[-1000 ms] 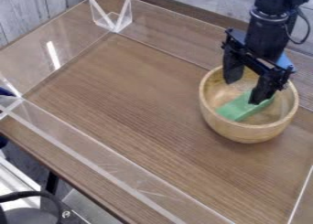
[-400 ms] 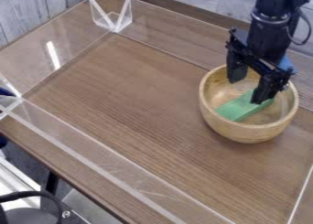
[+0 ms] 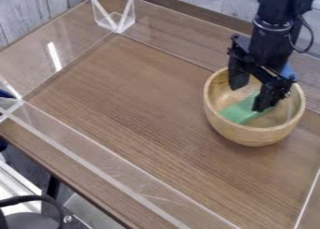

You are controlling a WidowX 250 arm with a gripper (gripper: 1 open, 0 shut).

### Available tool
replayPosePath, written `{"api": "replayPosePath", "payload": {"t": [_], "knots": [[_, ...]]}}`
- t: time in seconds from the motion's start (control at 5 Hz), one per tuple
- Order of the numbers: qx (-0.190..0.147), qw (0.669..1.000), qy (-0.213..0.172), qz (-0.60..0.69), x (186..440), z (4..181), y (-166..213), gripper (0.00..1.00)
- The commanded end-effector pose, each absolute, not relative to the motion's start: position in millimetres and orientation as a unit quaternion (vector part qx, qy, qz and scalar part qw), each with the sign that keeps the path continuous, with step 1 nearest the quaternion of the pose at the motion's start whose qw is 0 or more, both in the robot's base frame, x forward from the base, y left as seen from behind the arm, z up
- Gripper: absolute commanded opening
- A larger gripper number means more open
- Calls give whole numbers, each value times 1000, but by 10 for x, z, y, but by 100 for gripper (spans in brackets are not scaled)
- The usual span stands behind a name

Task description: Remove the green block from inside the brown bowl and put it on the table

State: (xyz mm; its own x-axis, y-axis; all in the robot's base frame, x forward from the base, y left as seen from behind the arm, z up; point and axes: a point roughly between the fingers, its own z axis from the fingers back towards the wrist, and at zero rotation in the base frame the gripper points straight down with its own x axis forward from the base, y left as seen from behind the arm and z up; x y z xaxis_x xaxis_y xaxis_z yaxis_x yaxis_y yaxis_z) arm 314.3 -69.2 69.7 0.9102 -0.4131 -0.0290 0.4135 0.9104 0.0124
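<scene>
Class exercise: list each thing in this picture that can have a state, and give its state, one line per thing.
gripper: open, pointing down into the bowl, holding nothing.
green block: lying inside the bowl, not yet removed.
brown bowl: upright on the table, block in it.
table: bears the bowl.

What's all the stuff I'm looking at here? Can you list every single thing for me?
Round light tan wooden bowl: one, tan, right side of the table.
Small bright green block: one, green, lying inside the bowl.
Wood-grain tabletop: one, brown, fills most of the view.
Low clear acrylic walls: several, transparent, along the table's edges.
Clear bracket: one, transparent, far corner of the walls.
Robot arm: one, black, reaching down from upper right.
Hand: one, black, fingers open, pointing down into the bowl over the block.
</scene>
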Motion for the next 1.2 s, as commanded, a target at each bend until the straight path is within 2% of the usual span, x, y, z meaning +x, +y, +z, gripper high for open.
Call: {"api": "replayPosePath", "payload": {"t": [0.0,0.4,0.6,0.8,1.0], "knots": [[16,976,-46,-213,3180,1087,-690,100],[13,974,-38,-221,3278,878,-700,100],[16,974,-44,-221,3247,922,-692,100],[19,973,-59,-221,3207,1057,-691,100],[19,973,-57,-223,3265,965,-697,100]]}}
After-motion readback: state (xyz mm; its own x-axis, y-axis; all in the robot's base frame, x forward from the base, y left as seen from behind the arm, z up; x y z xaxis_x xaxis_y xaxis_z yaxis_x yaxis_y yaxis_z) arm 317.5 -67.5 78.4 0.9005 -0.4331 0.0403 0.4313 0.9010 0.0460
